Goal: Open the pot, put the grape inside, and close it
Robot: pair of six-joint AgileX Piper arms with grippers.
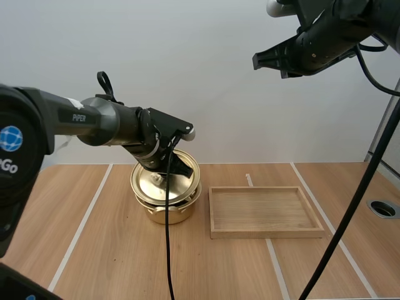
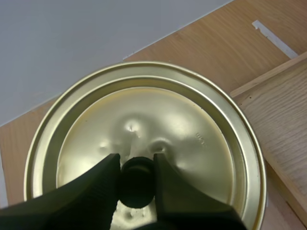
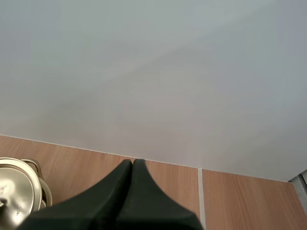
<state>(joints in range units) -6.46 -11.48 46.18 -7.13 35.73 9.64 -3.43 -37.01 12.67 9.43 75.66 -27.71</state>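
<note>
A gold pot (image 1: 167,211) stands on the table left of centre, its gold lid (image 1: 149,185) held tilted just above it. My left gripper (image 1: 164,177) reaches down onto the lid. In the left wrist view my left gripper (image 2: 136,159) is shut on the lid's black knob (image 2: 137,179), one finger on each side of it, over the shiny lid (image 2: 182,129). My right gripper (image 1: 260,60) hangs high above the table at the far right. Its fingers (image 3: 125,184) lie together as one dark wedge, holding nothing, with the pot (image 3: 19,189) down beside them.
A shallow wooden tray (image 1: 267,231) lies just right of the pot with nothing in it; its edge (image 2: 278,110) runs close by the pot's rim. White lines cross the wooden tabletop, and a round hole (image 1: 384,209) sits near the right edge.
</note>
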